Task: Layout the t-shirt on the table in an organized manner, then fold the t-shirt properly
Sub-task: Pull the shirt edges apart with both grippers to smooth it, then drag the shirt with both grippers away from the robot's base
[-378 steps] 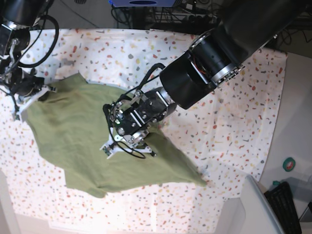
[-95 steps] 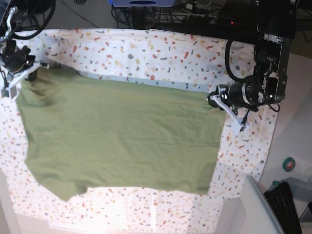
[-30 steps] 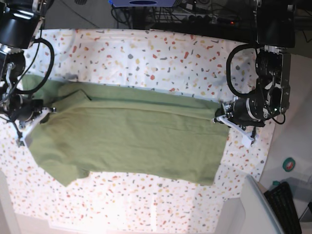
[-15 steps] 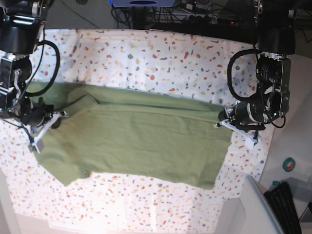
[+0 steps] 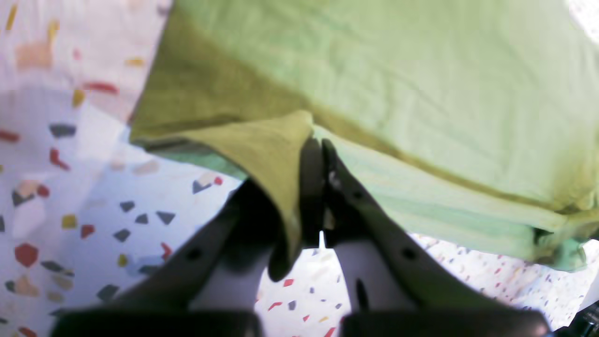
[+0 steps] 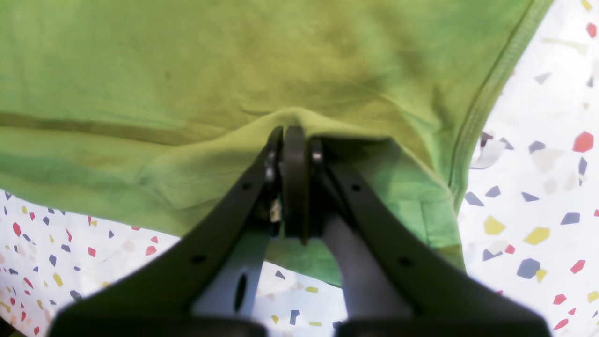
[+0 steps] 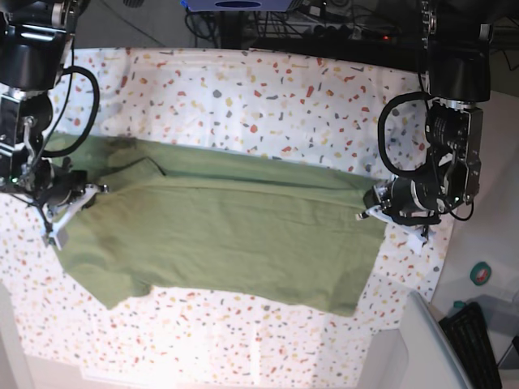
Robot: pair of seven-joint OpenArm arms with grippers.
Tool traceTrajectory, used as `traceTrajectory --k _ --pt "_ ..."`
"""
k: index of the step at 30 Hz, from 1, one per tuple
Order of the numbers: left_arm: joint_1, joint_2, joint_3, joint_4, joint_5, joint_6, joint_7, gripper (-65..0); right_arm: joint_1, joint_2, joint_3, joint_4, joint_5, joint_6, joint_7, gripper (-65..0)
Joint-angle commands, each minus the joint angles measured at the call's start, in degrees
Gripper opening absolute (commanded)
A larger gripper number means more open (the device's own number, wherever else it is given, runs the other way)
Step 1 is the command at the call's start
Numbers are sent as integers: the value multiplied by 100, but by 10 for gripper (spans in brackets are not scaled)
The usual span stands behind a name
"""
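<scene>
A plain olive-green short-sleeved cotton t-shirt (image 7: 219, 235) lies spread across the middle of the worktop (image 7: 268, 89), a large flat surface covered in white cloth with small red, orange, yellow and grey flecks. The shirt stretches in a broad band from near the worktop's left edge to near its right edge in the base view. Its far edge is doubled over on itself, forming a long fold line that runs across the fabric, and a strip of the lower layer shows beyond the fold on the left. The near edge sits well back from the worktop's near edge, with a short sleeve jutting toward the near left corner.

The left pincer (image 5: 318, 150) is closed tight on a pinch of the shirt's edge by the right edge of the worktop; in the left wrist view the fabric (image 5: 374, 70) drapes over one finger and is raised off the cloth just there. The same pincer (image 7: 375, 204) shows in the base view at the shirt's right end.

The right pincer (image 6: 290, 140) is likewise clamped on a ridge of green fabric (image 6: 187, 61) at the left end, close to a stitched hem. In the base view it (image 7: 81, 196) sits at the shirt's left end, near the worktop's left edge.
</scene>
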Motion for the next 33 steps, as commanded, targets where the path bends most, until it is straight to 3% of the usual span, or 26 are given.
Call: traceTrajectory --k 1,3,4,7,8,12,16,20,25,28,33 --pt "-142 -75 -62 72 -49 9 -66 -650 35 75 26 136 60 -21 71 -650" --pt "-151 -93 -71 72 -49 9 -66 -650 -9 75 52 242 60 -21 89 -650" --pt "-151 -93 -79 81 -49 9 -75 -627 -71 58 149 312 69 -21 80 -593" --pt "-213 -93 -88 107 -49 9 -119 -397 -246 -118 597 734 86 -21 141 -434" --pt "-257 -93 -79 98 -49 9 -233 -327 -290 -180 764 901 86 -21 159 -410" --pt "-283 -84 -79 81 -58 9 -1033 -161 -633 -382 1265 1745 86 181 238 -402" --pt "-248 -84 -106 274 -93 0 -1235 -148 -1143 -540 1511 2571 86 419 221 -414" --pt "570 162 -1064 986 -102 -141 -1235 -148 -1635 -1173 2382 3169 86 436 229 -414" --pt "1572 795 -2541 1320 -111 -1521 -1200 -148 -1811 -1788 3199 3063 95 445 -70 -347" --pt "1757 918 -2638 1074 -58 -1987 -1200 -148 -1794 -1797 3393 2290 500 445 -193 -339" --pt "1721 918 -2638 705 -58 -2004 -1200 -148 -1442 -1551 3885 857 1106 445 -193 -332"
